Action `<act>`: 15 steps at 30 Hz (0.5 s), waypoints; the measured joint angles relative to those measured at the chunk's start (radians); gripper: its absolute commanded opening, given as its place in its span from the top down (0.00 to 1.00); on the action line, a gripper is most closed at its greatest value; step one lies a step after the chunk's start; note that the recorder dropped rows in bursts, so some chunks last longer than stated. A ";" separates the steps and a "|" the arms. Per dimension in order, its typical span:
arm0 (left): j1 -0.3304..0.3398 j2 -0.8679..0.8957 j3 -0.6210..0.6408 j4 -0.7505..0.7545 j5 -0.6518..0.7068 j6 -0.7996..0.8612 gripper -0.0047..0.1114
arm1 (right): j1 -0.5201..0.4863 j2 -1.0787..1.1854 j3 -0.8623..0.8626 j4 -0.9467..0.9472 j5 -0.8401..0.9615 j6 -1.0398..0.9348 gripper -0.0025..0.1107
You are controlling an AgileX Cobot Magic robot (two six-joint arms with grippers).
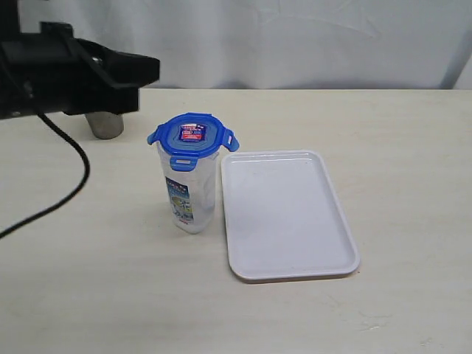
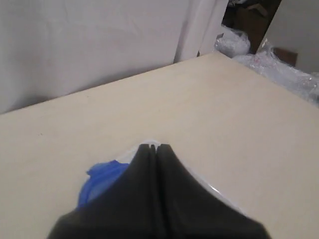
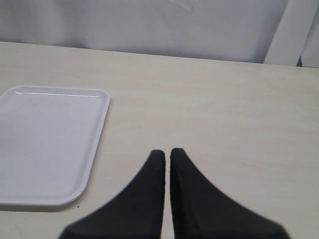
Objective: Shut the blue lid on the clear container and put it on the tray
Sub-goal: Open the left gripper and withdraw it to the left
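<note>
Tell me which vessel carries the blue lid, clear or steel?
The clear container beside the tray: the lid sits on its top. The steel cup stands farther back, its top hidden behind the left arm.

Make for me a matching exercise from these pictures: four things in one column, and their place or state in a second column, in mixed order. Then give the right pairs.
Column one:
1. blue lid
2. clear container
3. tray
4. left gripper

Column two:
A. lies flat on the table, nothing on it
B. jaws shut
C. sits on top of the container
D. stands upright beside the tray

Pairs: 1-C, 2-D, 3-A, 4-B.
</note>
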 measured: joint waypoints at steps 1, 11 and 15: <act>0.071 0.000 0.000 0.005 0.073 0.037 0.96 | 0.000 0.000 0.000 0.000 0.000 0.000 0.94; 0.256 0.000 0.059 0.015 0.267 0.410 0.96 | 0.000 0.000 0.000 0.000 0.000 0.000 0.94; 0.346 0.000 0.081 0.015 0.267 0.410 0.96 | 0.000 0.000 0.000 0.000 0.000 0.000 0.94</act>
